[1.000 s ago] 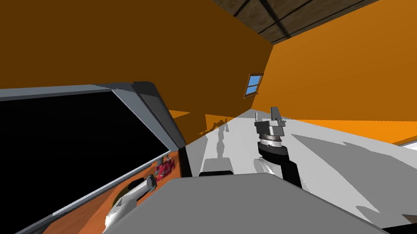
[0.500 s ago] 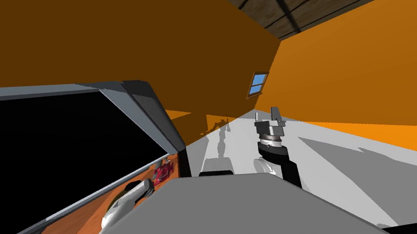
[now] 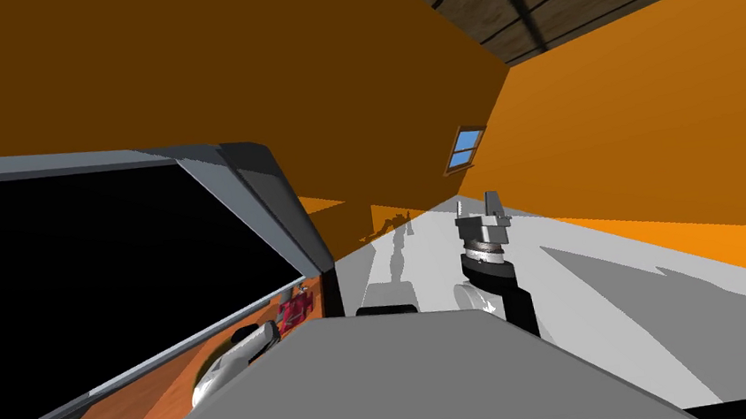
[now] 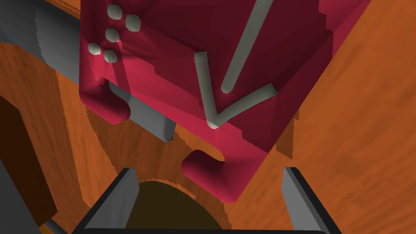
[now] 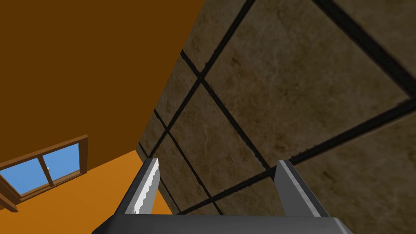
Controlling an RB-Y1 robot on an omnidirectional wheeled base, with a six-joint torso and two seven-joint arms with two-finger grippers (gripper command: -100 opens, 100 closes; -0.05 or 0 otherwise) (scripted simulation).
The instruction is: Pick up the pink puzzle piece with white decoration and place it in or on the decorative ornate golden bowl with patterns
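The pink puzzle piece with white lines and dots lies on an orange wooden surface. My left gripper is open and close to it, with one rounded corner of the piece between the fingertips. In the head view the piece is a small pink patch just past my left forearm. A dark olive rounded shape sits under the gripper; I cannot tell what it is. My right gripper is held up in front of me, open and holding nothing, as the right wrist view also shows.
A grey frame around a black area stands over the wooden surface on the left. A grey bar runs under the piece's edge. A dark brown block lies beside the left finger. White floor spreads to the right.
In the head view the window and wall corner slid slightly right. The left forearm sits a little lower in the view. The right arm has not moved.
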